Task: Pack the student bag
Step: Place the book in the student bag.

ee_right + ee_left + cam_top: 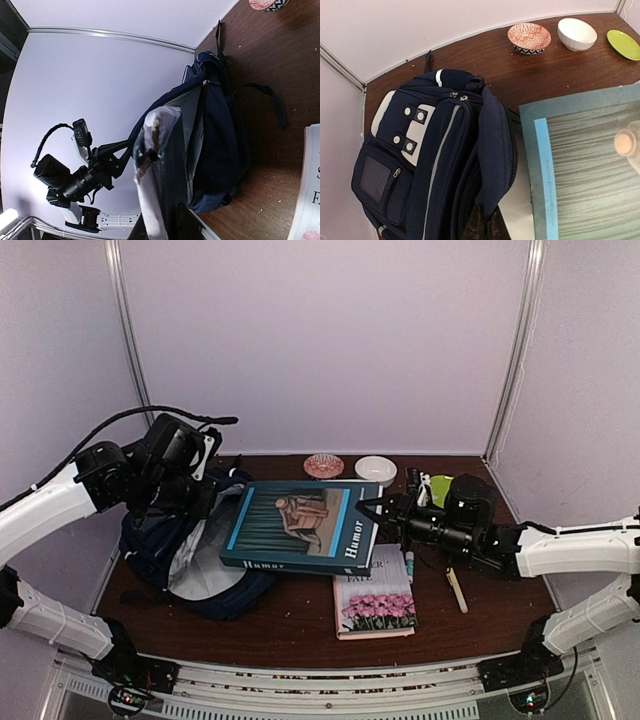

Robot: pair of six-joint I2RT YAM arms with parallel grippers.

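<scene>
Backpack (155, 545) lies at the left end of the table (290, 625), close to the left wall, with bare wood behind it and along the near edge; its mouth gapes toward the middle, grey lining showing. Left gripper (205, 490) is pressed together on the bag's upper rim. Right gripper (372, 510) pinches the right edge of a raised teal book (300, 525), whose left end sits at the bag's mouth.

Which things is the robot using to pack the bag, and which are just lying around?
In use: student bag, held up by the left gripper; Humor book, held by the right gripper.

Lying about: flower book, red patterned bowl, white bowl, green plate.
</scene>
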